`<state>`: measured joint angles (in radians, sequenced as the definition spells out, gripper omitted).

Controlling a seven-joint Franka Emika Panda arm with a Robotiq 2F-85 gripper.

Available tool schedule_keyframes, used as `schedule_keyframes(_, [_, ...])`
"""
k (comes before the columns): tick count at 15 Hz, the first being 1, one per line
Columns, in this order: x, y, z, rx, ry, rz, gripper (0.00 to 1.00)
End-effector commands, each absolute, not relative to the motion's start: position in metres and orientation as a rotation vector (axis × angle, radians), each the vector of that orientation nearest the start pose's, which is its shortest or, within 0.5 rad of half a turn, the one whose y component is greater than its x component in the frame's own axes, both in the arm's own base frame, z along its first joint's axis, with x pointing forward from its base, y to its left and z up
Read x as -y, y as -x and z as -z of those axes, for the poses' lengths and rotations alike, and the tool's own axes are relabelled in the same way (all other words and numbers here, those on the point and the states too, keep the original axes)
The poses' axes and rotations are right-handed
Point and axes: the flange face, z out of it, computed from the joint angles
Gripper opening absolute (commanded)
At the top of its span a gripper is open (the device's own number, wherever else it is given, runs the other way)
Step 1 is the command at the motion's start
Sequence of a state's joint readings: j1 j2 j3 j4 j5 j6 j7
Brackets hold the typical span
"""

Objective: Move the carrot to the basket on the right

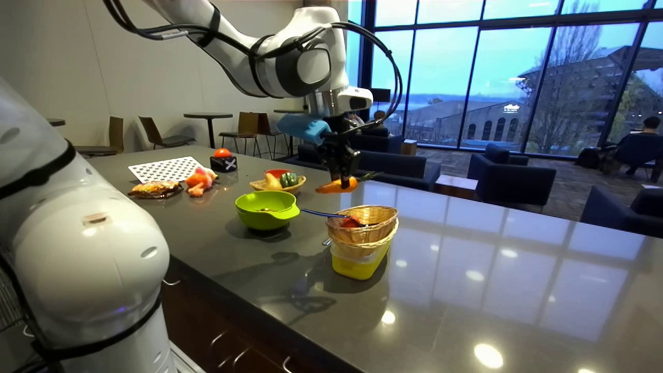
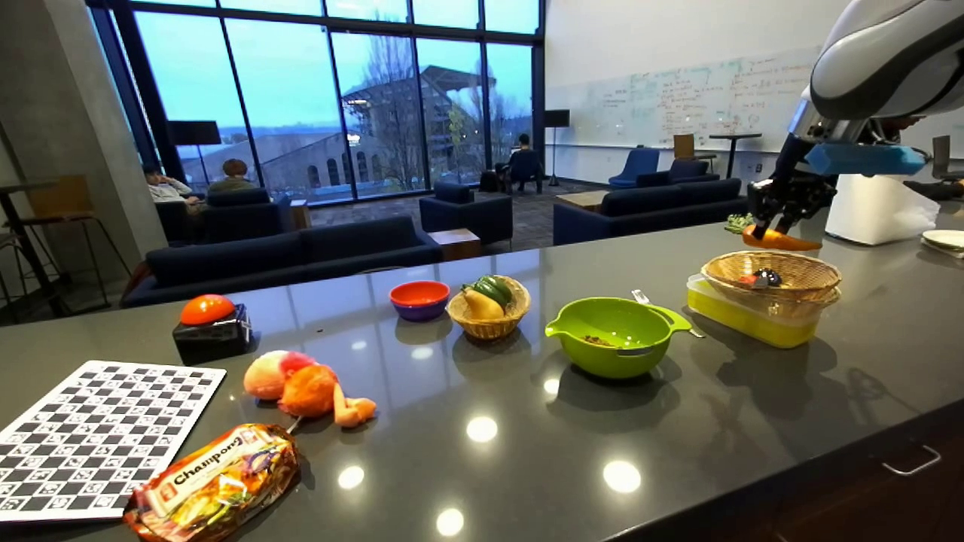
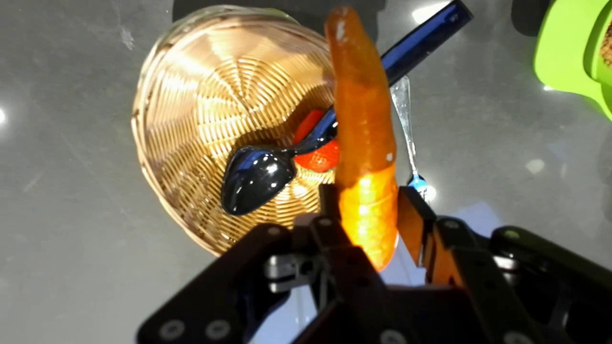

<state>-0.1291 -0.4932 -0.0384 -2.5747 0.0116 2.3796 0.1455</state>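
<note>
The orange carrot (image 1: 331, 186) is held in the air in my gripper (image 1: 342, 178), roughly level, with green leaves at one end. It also shows in an exterior view (image 2: 791, 241) and the wrist view (image 3: 361, 110). The fingers (image 3: 367, 205) are shut around its thick end. The basket is a tan wicker one (image 1: 362, 235) sitting on a yellow tub (image 1: 357, 267); it also shows in an exterior view (image 2: 809, 290) and the wrist view (image 3: 191, 110). The carrot is above the basket's rim. In the wrist view it overlaps one side of the opening.
A dark spoon (image 3: 258, 179) with a blue handle and a red piece (image 3: 320, 157) lie in the basket. A lime-green bowl (image 2: 614, 350) stands beside it. A fork (image 3: 404, 114) lies between them. A small wicker basket (image 2: 489, 327) holds toy vegetables.
</note>
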Motion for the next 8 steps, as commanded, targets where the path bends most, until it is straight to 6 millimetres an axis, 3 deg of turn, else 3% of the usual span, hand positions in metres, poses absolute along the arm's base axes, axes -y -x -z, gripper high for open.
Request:
schedule_keyframes(1, [0.087,-0.398,-0.45,-0.563,3.057,0.491,0.11])
schedule_keyframes(8, [0.109,-0.399,-0.429,-0.622,3.034,0.475,0.11])
